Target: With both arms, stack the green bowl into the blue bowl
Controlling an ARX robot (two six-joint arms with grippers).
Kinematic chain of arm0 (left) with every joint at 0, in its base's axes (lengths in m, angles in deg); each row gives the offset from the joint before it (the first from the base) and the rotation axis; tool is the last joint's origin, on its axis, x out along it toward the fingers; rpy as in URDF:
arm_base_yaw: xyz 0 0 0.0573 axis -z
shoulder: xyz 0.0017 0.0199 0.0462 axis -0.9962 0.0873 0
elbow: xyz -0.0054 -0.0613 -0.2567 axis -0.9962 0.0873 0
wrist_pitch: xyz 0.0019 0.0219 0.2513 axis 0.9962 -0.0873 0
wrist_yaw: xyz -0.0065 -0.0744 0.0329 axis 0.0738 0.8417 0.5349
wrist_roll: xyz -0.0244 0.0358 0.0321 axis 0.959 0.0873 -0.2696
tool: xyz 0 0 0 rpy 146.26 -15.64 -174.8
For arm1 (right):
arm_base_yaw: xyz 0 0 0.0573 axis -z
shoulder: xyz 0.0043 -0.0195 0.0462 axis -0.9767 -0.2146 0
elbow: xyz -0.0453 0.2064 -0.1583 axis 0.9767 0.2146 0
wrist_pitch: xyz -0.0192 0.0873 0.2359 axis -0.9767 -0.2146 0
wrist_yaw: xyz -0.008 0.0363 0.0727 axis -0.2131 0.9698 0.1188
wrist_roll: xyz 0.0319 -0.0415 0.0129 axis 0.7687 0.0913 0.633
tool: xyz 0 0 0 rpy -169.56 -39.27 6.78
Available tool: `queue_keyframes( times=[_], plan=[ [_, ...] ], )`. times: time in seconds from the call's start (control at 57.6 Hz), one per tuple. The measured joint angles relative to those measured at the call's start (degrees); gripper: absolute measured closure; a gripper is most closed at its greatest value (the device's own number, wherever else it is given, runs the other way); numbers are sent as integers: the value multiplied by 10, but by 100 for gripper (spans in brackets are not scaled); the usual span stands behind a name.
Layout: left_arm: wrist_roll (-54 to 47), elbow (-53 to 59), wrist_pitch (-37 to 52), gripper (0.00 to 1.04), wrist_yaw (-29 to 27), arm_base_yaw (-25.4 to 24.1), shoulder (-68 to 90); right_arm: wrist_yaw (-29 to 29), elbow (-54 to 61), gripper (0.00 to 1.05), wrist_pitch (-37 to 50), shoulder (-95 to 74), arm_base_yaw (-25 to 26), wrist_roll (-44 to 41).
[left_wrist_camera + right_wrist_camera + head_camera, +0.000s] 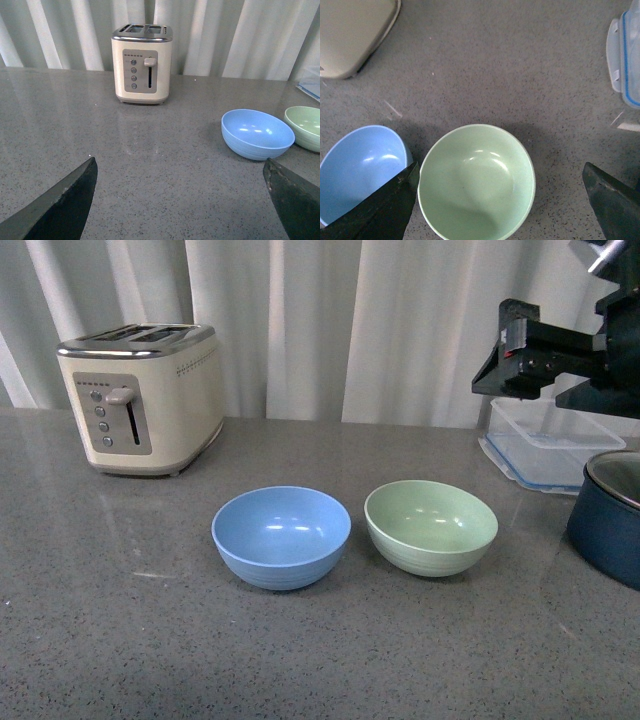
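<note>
White curtains [300,320] hang in folds behind a grey speckled table [120,640]. Near its middle the blue bowl [281,536] and the green bowl [431,526] sit upright just beside each other, the green one toward the robot's right, with a narrow strip of table showing between them in the front view. Both bowls are empty. A cream toaster [140,395] stands well back on the left. On the far right a clear lidded container [545,445] lies behind a dark navy pot [608,525] (only part of the pot is in view).

The right arm [570,350] reaches in at the upper right, held high above the table. In its wrist view the right gripper [500,165] hangs over the green bowl, its fingers [385,210] spread wide and gripping nothing; one finger overlaps the blue bowl's edge in that view.

The left gripper [179,162] faces the toaster across bare table with both bowls off to one side, and its fingers [65,205] are likewise wide apart and empty.
</note>
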Motion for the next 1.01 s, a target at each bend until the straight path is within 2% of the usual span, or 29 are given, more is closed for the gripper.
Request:
queue_keyframes(
  times=[0.295, 0.781, 0.816, 1.007],
  plan=[
    [0, 0, 0, 7, 0, 0, 0, -55, -65, 10, -43, -112, -22, -1],
    [0, 0, 0, 7, 0, 0, 0, -90, -102, 10, -49, -207, 9, 9],
    [0, 0, 0, 7, 0, 0, 0, -94, -105, 12, -49, -212, 10, 11],
    [0, 0, 0, 7, 0, 0, 0, -108, -127, 42, -57, -240, 12, 11]
  ],
)
